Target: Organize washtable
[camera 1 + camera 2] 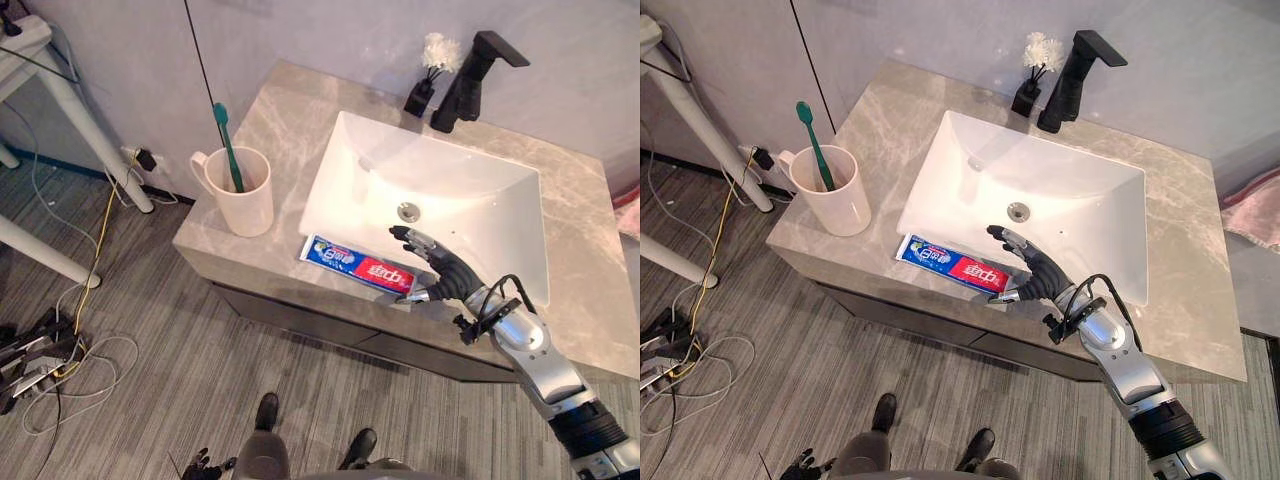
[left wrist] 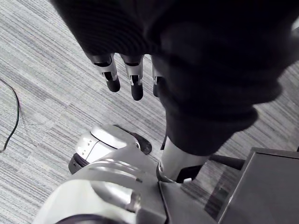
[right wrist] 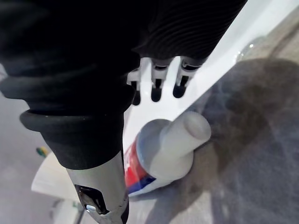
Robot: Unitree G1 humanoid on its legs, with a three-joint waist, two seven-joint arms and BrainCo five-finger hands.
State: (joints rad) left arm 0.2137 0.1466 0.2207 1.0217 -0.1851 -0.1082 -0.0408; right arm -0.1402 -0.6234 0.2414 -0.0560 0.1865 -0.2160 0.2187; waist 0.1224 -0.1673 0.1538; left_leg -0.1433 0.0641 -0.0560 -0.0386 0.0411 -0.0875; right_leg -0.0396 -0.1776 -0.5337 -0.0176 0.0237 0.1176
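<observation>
Marble countertop [image 1: 580, 250]: toothpaste tube [image 1: 358, 265] beside right hand [image 1: 445, 272] (fingers [image 1: 412, 238] straight).

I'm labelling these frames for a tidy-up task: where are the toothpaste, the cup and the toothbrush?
toothpaste [image 1: 945, 262]: right eye view, middle of the tube body.
cup [image 1: 840, 212]: right eye view, outer wall.
toothbrush [image 1: 813, 140]: right eye view, green handle above the cup's rim.
</observation>
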